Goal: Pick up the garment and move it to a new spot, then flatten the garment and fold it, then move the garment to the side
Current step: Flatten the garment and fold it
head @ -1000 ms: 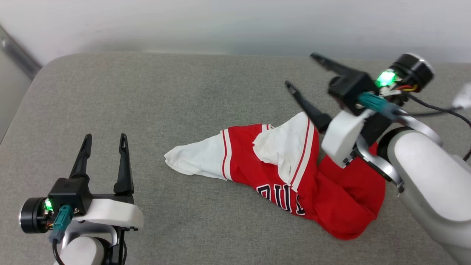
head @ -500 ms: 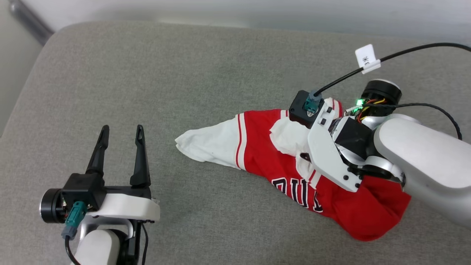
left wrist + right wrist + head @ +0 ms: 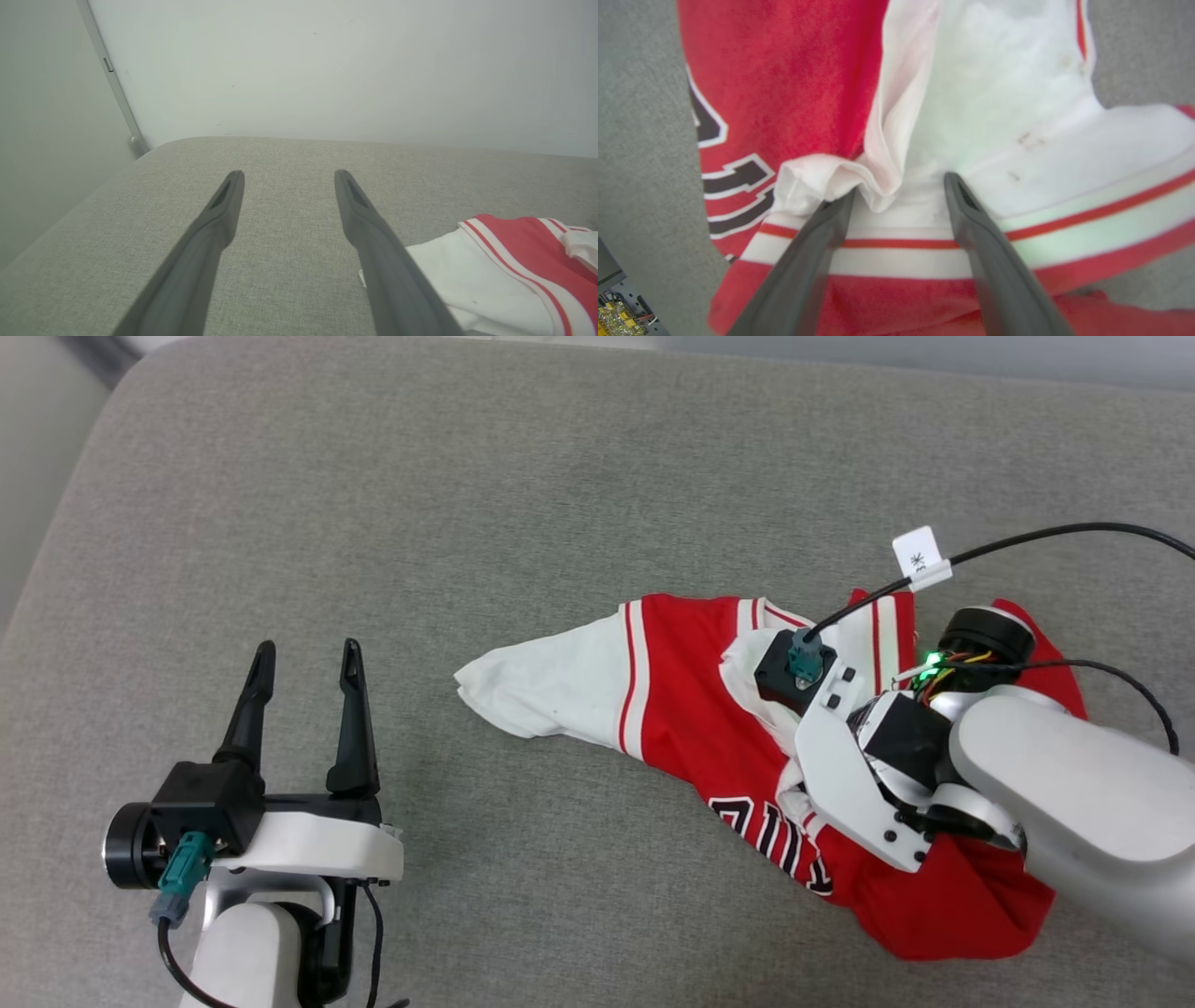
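The garment point(image 3: 681, 709) lies crumpled on the grey cushion point(image 3: 467, 476): red body, white sleeve pointing left, striped trim, part of the black lettering showing. My right arm's wrist point(image 3: 845, 756) points straight down onto its middle and hides the fingers in the head view. In the right wrist view my right gripper point(image 3: 899, 191) is open, its fingers straddling a bunched white fold of the garment point(image 3: 784, 93) beside the red-white trim. My left gripper point(image 3: 308, 649) is open over bare cushion at the lower left, apart from the white sleeve. The left gripper point(image 3: 288, 175) has the garment point(image 3: 514, 261) to its right.
A black cable with a white tag point(image 3: 920, 560) arcs over the garment from my right wrist. The cushion's rounded left edge point(image 3: 56, 523) drops off beside a pale wall point(image 3: 327, 70). A metal strip point(image 3: 112, 79) runs up the corner.
My right gripper has swung from pointing up-left above the garment to pointing down into it, fingers now around a white fold. The head camera has tilted down. The left arm has lowered a little.
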Available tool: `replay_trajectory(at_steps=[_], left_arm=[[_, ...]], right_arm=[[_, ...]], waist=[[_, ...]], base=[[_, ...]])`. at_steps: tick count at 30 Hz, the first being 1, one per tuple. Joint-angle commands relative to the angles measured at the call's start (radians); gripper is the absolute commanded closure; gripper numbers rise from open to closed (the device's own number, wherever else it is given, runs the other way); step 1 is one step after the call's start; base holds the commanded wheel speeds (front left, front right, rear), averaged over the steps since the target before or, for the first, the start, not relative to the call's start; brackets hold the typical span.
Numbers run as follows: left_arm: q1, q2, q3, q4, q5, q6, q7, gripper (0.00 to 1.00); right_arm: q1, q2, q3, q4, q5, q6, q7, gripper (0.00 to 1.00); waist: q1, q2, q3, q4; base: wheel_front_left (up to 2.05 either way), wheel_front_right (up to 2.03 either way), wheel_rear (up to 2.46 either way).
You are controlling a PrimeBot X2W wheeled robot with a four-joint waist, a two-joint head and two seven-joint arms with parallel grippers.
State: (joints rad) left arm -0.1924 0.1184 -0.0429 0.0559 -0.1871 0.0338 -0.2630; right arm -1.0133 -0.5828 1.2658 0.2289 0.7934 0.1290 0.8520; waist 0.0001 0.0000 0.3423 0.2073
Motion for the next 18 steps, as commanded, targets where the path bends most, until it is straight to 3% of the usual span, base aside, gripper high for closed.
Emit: replay_trajectory(at_steps=[1,2,10,18], left_arm=[[-0.009,-0.007,0.017,0.005,0.011,-0.010,-0.003,0.00],[-0.010,-0.012,0.025,0.009,0.016,-0.016,-0.003,0.00],[0.023,-0.036,0.073,0.025,0.053,-0.050,-0.003,0.00],[0.059,-0.052,0.103,0.024,0.070,-0.068,-0.003,0.00]], right_arm=[[0.043,0.007,0.025,0.004,-0.017,0.003,-0.033,0.80],[0.031,0.009,0.023,0.005,-0.020,0.003,-0.065,1.00],[-0.041,-0.020,0.008,0.003,0.019,0.002,-0.380,1.00],[0.056,-0.122,-0.147,-0.018,0.070,0.002,-0.618,1.00]], waist=[[-0.0001,0.0000,-0.002,-0.013],[-0.0001,0.0000,-0.006,-0.019],[-0.0001,0.0000,-0.063,-0.054],[-0.0001,0.0000,-0.102,-0.080]], base=[[0.00,0.00,0.00],[0.00,0.00,0.00],[0.00,0.00,0.00],[0.00,0.00,0.00]])
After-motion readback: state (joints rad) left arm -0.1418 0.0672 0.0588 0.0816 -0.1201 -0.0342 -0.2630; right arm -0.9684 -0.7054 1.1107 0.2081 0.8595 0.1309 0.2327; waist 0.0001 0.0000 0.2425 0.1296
